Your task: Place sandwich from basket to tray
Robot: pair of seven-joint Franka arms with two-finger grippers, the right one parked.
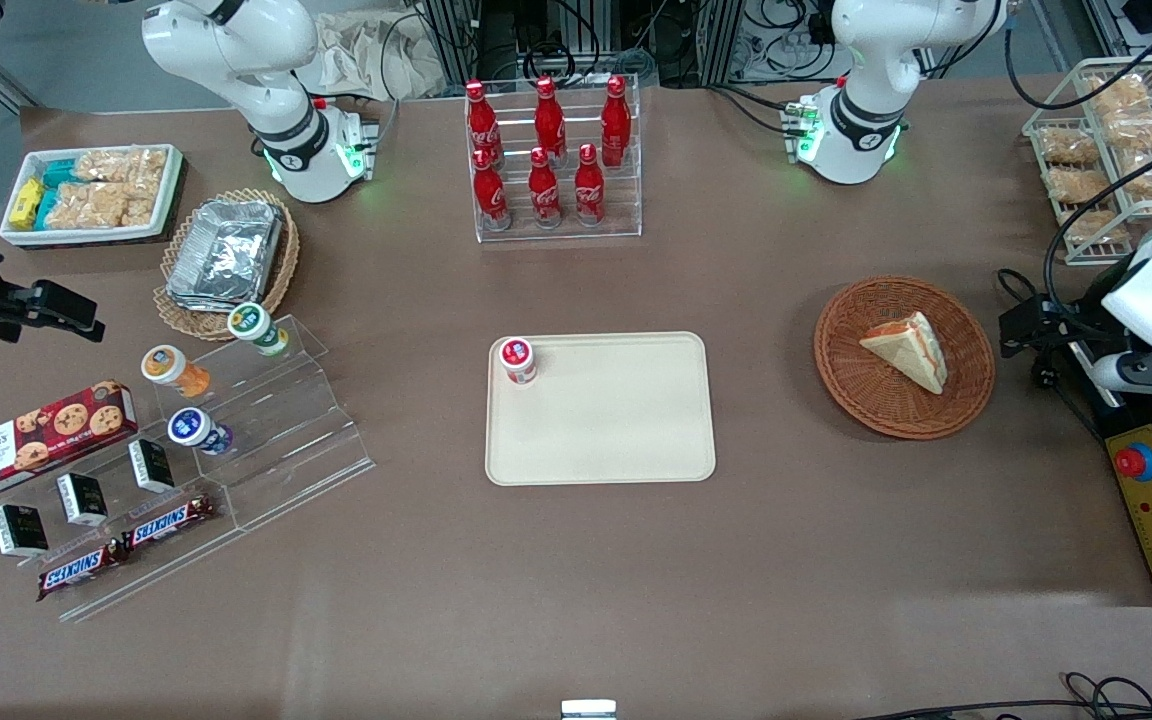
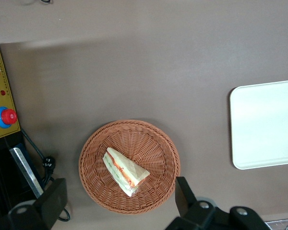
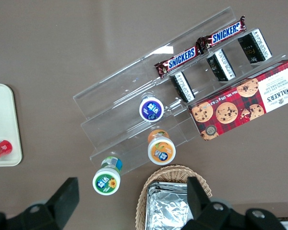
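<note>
- Nearest the front camera, toward the parked arm's end of the table, two brown Snickers bars (image 1: 126, 545) lie at the foot of a clear acrylic stepped stand (image 1: 266, 440), and the right wrist view reads "SNICKERS" on both wrappers.
- Beside them lies a red Walker's cookie box (image 1: 41, 438); its smaller print is probably too fine to read.
- Farther back, the flat cream-beige rectangular plastic tray (image 1: 616, 440) sits mid-table with a small red-lidded pot (image 1: 518, 360) on one corner; the left wrist view shows only a bare end of the tray and not the pot.
- Toward the working arm's end, well apart from the tray, the round reddish-brown woven wicker basket (image 1: 861, 400) holds the triangular white-bread sandwich (image 1: 906, 350).
- In the front view the sandwich lies flat, its long axis diagonal, narrow tip aimed away from the tray and the orange-red filling along the edge farther from the camera.
- Only the left wrist view shows the green layer beside the orange one (image 2: 125, 171).
- The left arm's gripper (image 2: 120, 201) hovers above the basket with its two dark fingers (image 2: 53, 203) spread wide apart, touching nothing.
- Farthest back, six red Coca-Cola bottles (image 1: 546, 150) stand upright in a clear rack.
</note>
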